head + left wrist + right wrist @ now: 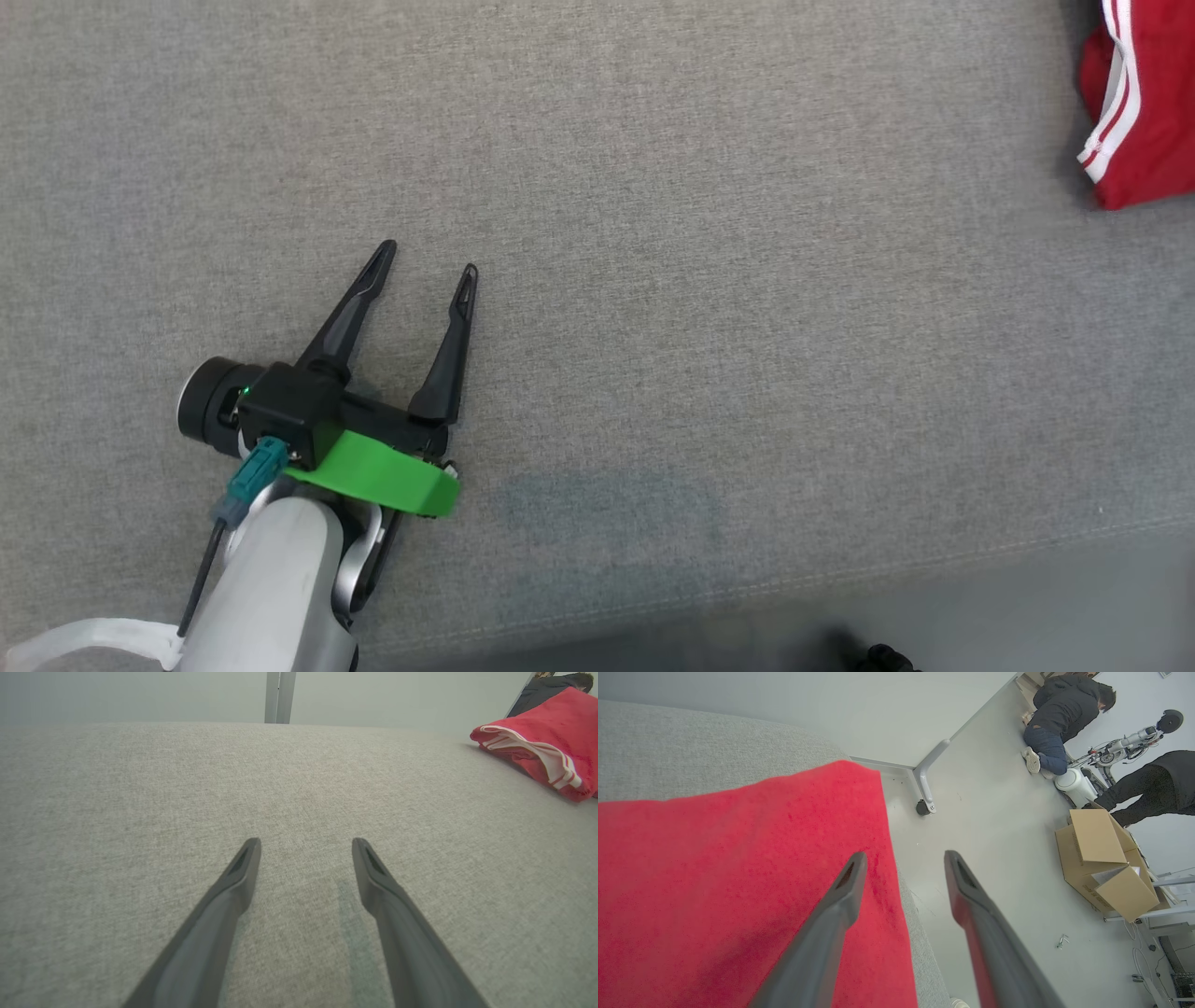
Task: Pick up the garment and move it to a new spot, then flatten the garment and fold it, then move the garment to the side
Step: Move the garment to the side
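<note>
Head view: we list the left gripper (428,258) low on the left, jaws spread wide and holding nothing, poised over the grey fabric surface (700,233). The red garment (1144,112) lies far off at the upper right corner, white stripes (1116,103) showing along its edge. Left wrist view: both dark fingers stand well apart above bare grey weave. The garment sits at the upper right as a folded stack. A pale post (279,695) rises against a plain wall (140,695) beyond the far edge. Right wrist view: the right gripper (904,854) hangs at the garment's outer edge, jaws parted with nothing between them, one finger over red cloth and the other over the floor (994,835). We judge the last step, moving the folded garment to the side, to be near its close. The next move calls for drawing that gripper clear without snagging the fold. Room: a table leg (931,763) with castor, cardboard boxes (1106,868), one crouching person (1064,714) and one bending person (1157,784).
</note>
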Controlling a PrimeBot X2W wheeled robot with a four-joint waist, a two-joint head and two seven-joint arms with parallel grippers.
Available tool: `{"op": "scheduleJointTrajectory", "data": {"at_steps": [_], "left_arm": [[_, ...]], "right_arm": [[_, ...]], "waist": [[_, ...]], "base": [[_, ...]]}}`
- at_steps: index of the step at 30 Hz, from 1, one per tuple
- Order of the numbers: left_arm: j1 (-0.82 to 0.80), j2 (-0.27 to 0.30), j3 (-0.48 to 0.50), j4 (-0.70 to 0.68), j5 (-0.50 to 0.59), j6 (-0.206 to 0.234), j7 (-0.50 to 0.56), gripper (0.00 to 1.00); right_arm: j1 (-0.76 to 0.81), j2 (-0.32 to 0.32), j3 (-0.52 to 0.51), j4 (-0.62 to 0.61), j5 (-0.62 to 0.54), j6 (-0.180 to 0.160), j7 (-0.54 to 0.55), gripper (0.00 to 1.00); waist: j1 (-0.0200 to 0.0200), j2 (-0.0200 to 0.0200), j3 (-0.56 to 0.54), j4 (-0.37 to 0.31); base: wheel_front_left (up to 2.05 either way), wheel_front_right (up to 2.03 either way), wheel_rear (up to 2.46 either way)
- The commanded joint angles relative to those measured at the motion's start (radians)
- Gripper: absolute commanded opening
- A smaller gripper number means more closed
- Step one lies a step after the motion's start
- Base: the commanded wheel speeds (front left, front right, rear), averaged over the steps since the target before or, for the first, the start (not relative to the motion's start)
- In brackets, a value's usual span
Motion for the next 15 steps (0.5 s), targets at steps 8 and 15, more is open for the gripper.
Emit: {"op": "scheduleJointTrajectory", "data": {"at_steps": [8, 15], "left_arm": [[-0.035, 0.011, -0.011, -0.008, 0.031, -0.003, -0.001, 1.0], [-0.008, -0.002, 0.014, -0.035, 0.042, 0.002, -0.001, 1.0]], "right_arm": [[-0.011, 0.001, 0.033, 0.067, -0.091, -0.002, -0.186, 1.0], [-0.017, 0.058, 0.157, 0.146, -0.062, -0.002, -0.358, 1.0]], "waist": [[-0.0001, -0.0001, 0.018, 0.025], [-0.0001, -0.0001, -0.047, 0.028]], "base": [[0.0, 0.0, 0.0], [0.0, 0.0, 0.0]]}}
